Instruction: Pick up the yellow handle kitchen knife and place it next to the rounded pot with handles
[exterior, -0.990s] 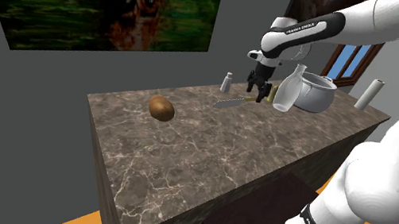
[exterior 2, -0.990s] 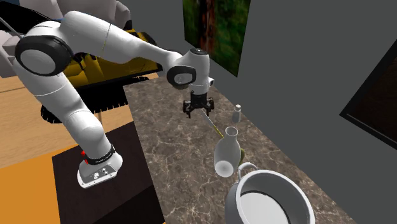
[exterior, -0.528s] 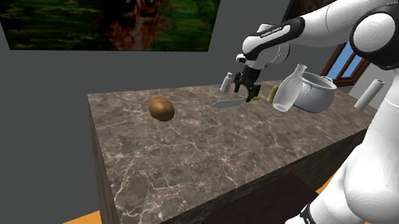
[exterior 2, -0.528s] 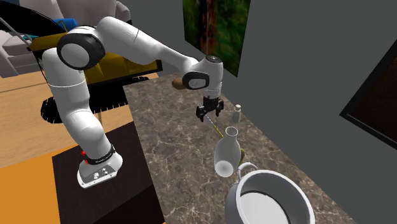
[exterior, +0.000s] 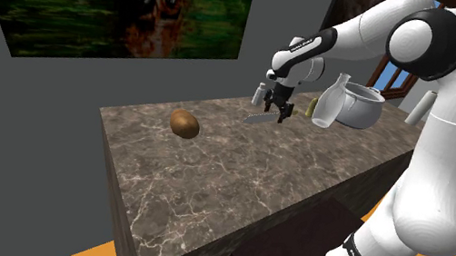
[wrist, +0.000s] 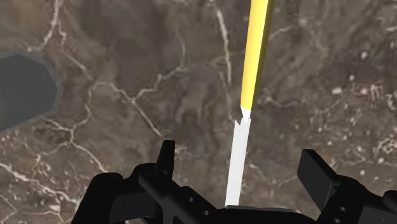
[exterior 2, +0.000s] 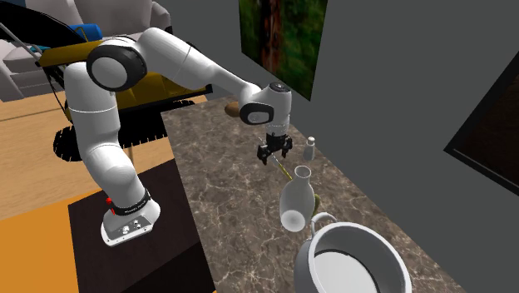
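Lying flat on the desk point(exterior: 237, 179), toward its far side, the knife point(wrist: 256, 57) is found right under the hand point(wrist: 240, 156). The wrist view pretty much settles it: the white blade point(wrist: 236, 165) passes between the two fingers point(wrist: 167, 153), and the yellow handle runs straight on away from the hand. Both fingers are spread wide, well apart from the blade on either side, so nothing is gripped yet.

The long axis is what matters here. It's lined up across the fingers' closing line, so if the hand were lowered and closed, the knife would be pinched across its width, which looks right. Only catch: it's the blade end that is sat under the hand, not the handle, so a small shift along the knife may be wanted first.

In the shoulder view the blade is pointed toward that view's left, roughly at the brown lump point(exterior: 184, 124), while the handle end is pointed right, toward the vase point(exterior: 329, 102) and the pot point(exterior: 362, 107) behind it. A small bottle point(exterior: 260, 91) is seen just beside the hand, so some care could be needed there. The pot is kept well apart from the knife, with the vase between.
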Tool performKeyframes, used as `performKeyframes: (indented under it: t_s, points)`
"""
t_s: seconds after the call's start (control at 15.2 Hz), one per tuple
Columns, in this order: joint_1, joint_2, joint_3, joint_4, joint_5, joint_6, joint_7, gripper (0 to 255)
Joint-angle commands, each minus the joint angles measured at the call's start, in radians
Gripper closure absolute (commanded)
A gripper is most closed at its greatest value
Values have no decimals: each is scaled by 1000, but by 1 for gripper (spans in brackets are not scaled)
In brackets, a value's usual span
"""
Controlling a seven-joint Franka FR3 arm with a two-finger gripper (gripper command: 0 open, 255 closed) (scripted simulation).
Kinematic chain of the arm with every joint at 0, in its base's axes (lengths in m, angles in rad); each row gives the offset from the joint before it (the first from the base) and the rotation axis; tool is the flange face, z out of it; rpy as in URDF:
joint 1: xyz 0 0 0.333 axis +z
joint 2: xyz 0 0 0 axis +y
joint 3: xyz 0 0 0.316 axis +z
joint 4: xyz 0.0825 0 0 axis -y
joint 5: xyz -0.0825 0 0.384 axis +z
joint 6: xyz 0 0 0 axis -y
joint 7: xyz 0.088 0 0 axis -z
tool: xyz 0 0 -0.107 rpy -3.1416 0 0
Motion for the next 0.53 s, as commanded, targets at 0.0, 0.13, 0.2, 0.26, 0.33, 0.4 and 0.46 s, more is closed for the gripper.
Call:
performKeyframes:
  t_s: [0.0,0.13,0.2,0.26,0.33,0.4,0.46]
  points:
    - [-1,2,0,-1,2,3,-2,0]
    - [-1,2,0,-1,2,3,-2,0]
    - [-1,2,0,-1,2,3,-2,0]
    - [-1,2,0,-1,2,3,-1,0]
    - [-1,2,0,-1,2,3,-1,0]
    - [-1,2,0,-1,2,3,-1,255]
    - [-1,2,0,-1,2,3,-1,255]
